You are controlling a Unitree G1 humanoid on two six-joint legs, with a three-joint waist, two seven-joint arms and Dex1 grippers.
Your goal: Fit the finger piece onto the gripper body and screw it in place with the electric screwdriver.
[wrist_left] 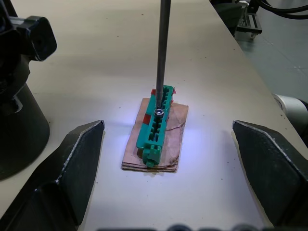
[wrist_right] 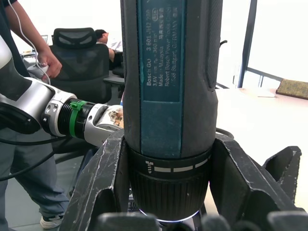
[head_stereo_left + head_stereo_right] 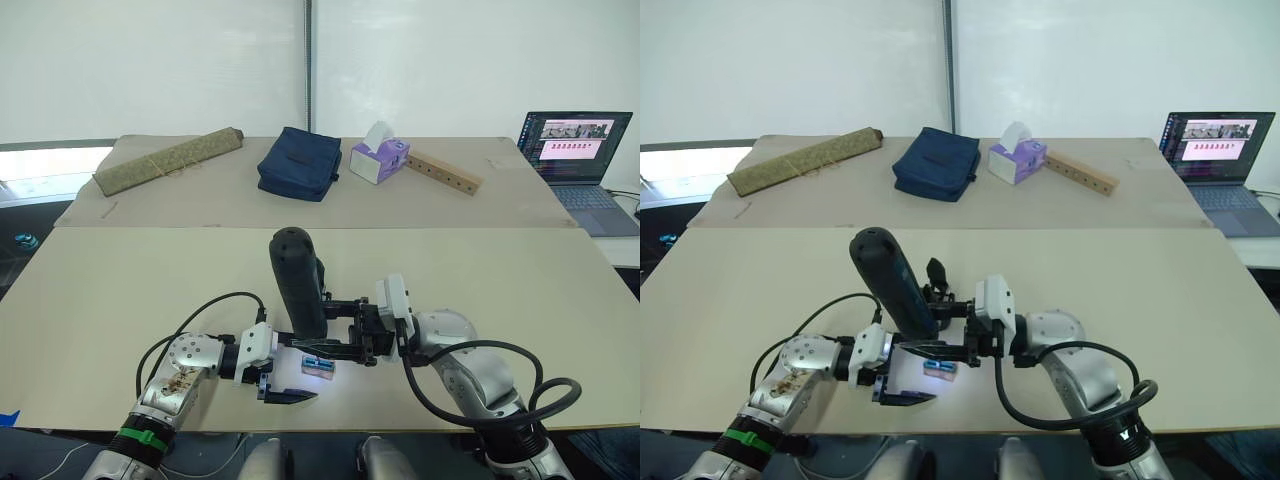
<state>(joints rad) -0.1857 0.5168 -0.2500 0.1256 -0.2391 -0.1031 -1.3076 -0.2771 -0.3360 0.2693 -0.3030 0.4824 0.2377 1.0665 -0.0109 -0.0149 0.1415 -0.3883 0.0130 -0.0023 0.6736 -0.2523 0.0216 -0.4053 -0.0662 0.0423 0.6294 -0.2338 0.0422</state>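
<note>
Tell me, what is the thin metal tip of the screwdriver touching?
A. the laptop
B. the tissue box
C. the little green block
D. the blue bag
C: in the left wrist view the electric screwdriver's bit comes down onto a screw in the small green block, which lies on a tan pad on the table.

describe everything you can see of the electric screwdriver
The electric screwdriver is a thick matte body, black with a dark teal panel bearing printed text, and a ribbed collar near its lower end. It stands nearly upright over the table, rounded end up, leaning slightly. The right gripper is shut on it at the collar. Its thin metal bit points down, the tip meeting a screw on the small green block, which lies on a tan pad lit by a bright light.
</note>
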